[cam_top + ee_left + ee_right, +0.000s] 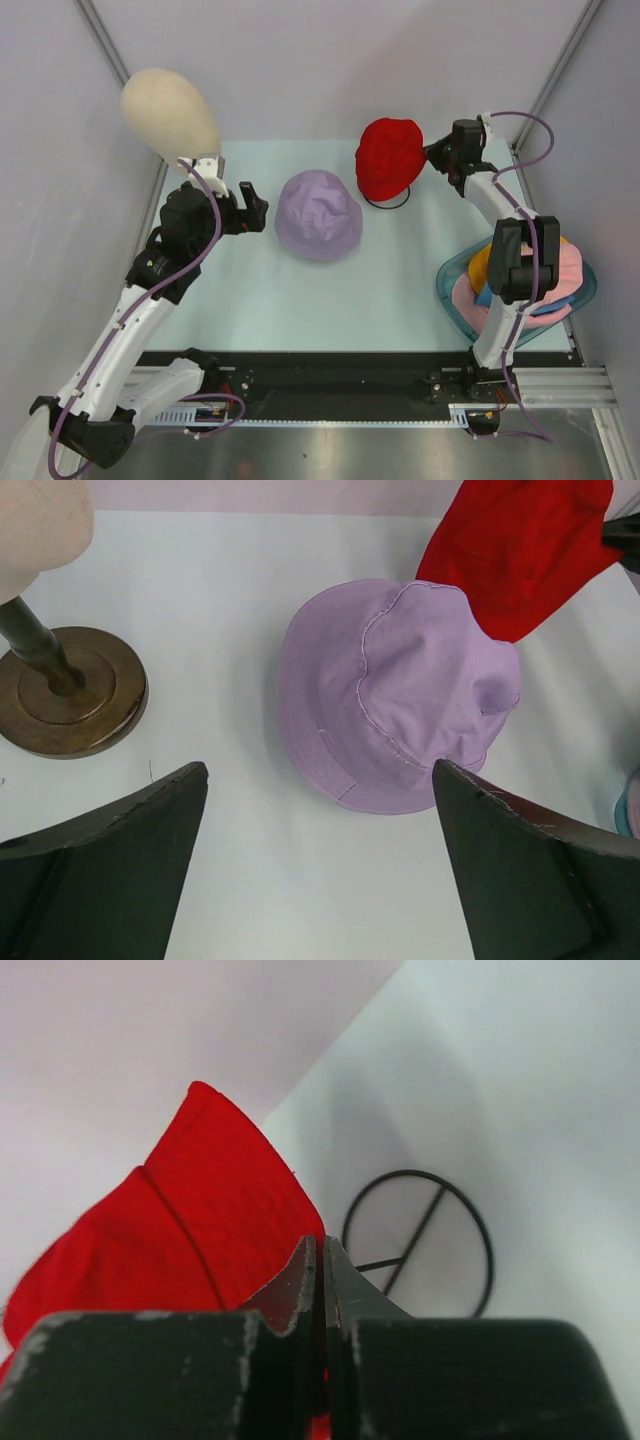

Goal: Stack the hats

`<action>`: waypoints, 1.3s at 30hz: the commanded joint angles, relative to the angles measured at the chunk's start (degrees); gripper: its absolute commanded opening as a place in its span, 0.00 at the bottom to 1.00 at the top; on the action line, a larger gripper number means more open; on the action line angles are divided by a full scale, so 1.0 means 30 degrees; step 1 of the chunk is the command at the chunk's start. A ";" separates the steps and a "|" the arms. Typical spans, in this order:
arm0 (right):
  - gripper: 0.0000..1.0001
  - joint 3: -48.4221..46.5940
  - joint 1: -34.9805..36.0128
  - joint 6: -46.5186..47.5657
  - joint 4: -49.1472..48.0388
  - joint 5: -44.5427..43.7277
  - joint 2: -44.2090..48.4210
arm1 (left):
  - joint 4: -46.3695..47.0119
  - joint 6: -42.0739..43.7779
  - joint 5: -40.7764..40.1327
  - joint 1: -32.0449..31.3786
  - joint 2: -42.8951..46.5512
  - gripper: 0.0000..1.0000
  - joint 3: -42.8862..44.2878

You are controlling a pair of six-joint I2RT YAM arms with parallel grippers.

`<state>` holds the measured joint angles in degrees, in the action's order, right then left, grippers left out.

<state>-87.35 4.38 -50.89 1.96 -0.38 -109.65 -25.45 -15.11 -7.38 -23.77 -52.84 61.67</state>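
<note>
Red fabric is what the right gripper has hold of: its jaws are pinched fully together on the brim of the red hat, which hangs lifted at the far side of the tabletop, above a black wire stand. We judge this hat to be in transit and not yet on any pile.

We see the lilac hat lying alone in the middle of the tabletop, crown up, with nothing on it. The left gripper hovers just beside it with its jaws spread wide and nothing between them.

At the right, the teal tray holds hats still to be stacked: a pink hat, a blue hat and an orange hat lie heaped loosely together. The right arm crosses over them, so we cannot be sure of their order.

By our reading, no hats are stacked yet and all are left, those in the tray, the red one in the grip and the lilac one untouched. The beige mannequin head stands at the far left, bare.
</note>
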 commanded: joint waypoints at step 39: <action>0.80 0.3129 -0.1284 0.3163 0.2392 -0.1426 0.5779 | 0.0661 -0.0353 0.0349 -0.0075 -0.0082 1.00 0.0040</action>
<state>-79.31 3.79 -45.19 8.60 -6.15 -104.14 -25.85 -15.51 -7.31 -23.77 -52.84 61.65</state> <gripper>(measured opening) 0.790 0.996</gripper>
